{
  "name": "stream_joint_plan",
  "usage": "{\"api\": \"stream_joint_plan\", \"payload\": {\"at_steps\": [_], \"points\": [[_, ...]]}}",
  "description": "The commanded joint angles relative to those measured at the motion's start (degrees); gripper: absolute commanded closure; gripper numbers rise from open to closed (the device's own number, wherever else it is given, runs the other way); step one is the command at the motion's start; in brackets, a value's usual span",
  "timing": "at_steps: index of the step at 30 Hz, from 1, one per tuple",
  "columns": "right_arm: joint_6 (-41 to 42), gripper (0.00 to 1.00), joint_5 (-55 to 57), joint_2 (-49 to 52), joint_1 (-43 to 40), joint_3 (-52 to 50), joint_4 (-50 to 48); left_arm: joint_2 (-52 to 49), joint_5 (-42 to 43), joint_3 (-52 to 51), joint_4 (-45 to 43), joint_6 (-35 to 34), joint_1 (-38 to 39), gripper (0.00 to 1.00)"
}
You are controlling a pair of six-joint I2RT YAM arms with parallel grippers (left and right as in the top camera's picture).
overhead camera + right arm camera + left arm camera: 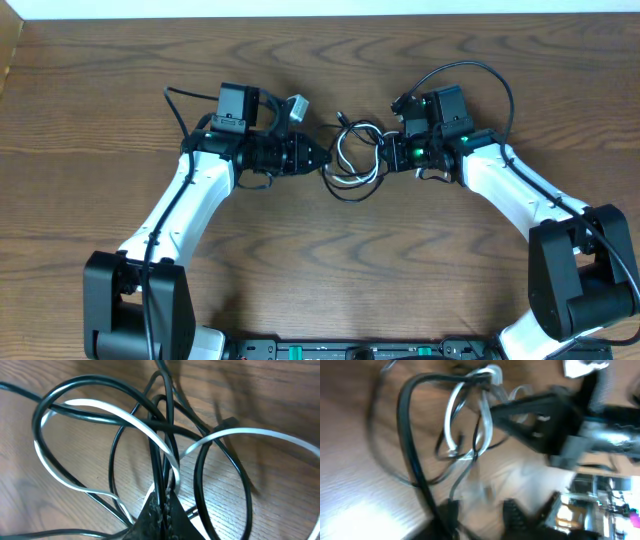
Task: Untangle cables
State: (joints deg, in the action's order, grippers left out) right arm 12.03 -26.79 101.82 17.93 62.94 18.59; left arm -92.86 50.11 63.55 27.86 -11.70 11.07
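- Overhead: the left claw (318,158) and right claw (388,155) face each other across a small tangle near the middle of the wooden surface (330,280). The white cable (343,150) loops inside the knot. The black cable (350,193) curls around its lower edge. From up here I cannot tell whether either claw is parted or closed.
- Left wrist: the picture is blurred. My left claw's fingers (447,512) sit apart at the bottom edge with bare wood between them, so it reads as open. A black cable (407,435) arcs down towards one finger, and the white cable (452,417) loops beside it. The right claw (520,410) reaches in from the far side.
- Right wrist: the right claw (162,512) is closed, its tips together and pinching strands of the black cable (155,472). The white cable (125,420) weaves through the black loops just above the tips.
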Motion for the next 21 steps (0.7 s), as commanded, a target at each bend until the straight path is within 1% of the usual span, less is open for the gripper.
{"api": "stream_joint_plan", "payload": {"at_steps": [1,3,5,13,17,19,21], "points": [[-7.74,0.99,-8.41,-0.26,0.46,0.07,0.04,0.44,-14.05,0.46,2.6,0.96,0.04,0.44],[-10.03,0.99,-12.66,-1.68,0.44,0.07,0.04,0.44,-18.43,0.48,2.86,0.96,0.04,0.34],[-10.4,0.99,-12.7,-3.02,0.44,0.09,0.04,0.44,-19.56,0.46,2.1,0.96,0.04,0.33],[-11.28,0.99,-12.61,-9.09,0.52,0.07,0.31,0.44,-19.5,0.48,-4.0,0.92,0.07,0.34],[-11.26,0.99,-12.61,-10.67,0.55,0.07,0.35,0.44,-19.17,0.48,-5.31,0.96,0.04,0.34],[-11.26,0.99,-12.63,-10.82,0.55,0.07,0.74,0.44,-20.94,0.48,-5.53,0.96,0.04,0.34],[-11.26,0.99,-12.63,-10.82,0.55,0.07,1.51,0.44,-26.73,0.46,-5.46,0.94,0.04,0.34]]}}
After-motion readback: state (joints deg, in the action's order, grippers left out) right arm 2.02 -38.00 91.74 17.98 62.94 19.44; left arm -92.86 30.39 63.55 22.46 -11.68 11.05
